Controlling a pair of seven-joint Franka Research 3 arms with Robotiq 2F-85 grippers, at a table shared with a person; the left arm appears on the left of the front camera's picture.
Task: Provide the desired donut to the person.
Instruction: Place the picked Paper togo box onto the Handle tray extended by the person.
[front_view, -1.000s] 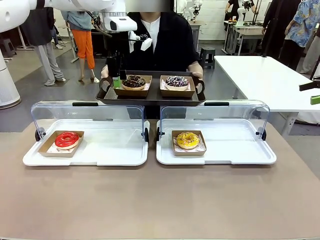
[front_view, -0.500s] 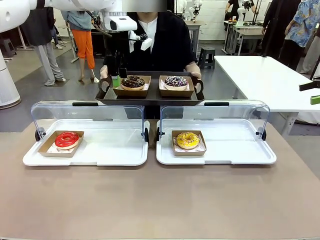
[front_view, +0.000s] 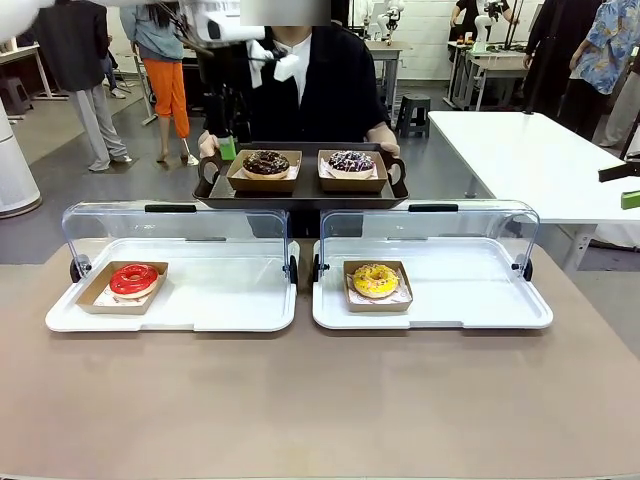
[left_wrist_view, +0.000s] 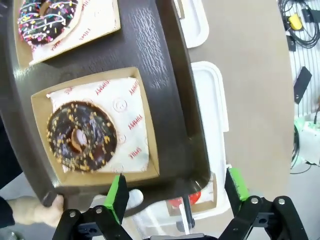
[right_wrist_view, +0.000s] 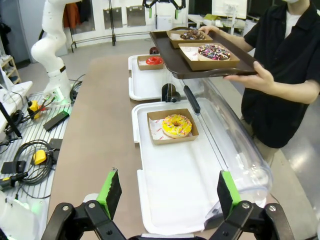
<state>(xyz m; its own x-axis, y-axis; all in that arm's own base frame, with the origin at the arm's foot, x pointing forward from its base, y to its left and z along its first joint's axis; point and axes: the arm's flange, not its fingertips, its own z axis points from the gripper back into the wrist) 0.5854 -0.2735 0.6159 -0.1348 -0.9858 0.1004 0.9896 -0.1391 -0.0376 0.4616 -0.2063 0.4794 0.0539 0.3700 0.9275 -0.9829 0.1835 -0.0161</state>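
Above the dark tray (front_view: 300, 190) the person (front_view: 320, 85) holds, the left gripper (left_wrist_view: 176, 192) has lifted clear, jaws wide and empty. The chocolate donut (front_view: 266, 163) now sits on that tray beside a sprinkled donut (front_view: 351, 162), so the handover looks complete. Right gripper (right_wrist_view: 167, 195) is held wide and empty off to the right of the white tray (right_wrist_view: 172, 195). The left arm is largely cut off in the front view.

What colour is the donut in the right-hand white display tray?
The donut is yellow-glazed with small coloured sprinkles, sitting in a brown cardboard tray; the right wrist view shows it best.
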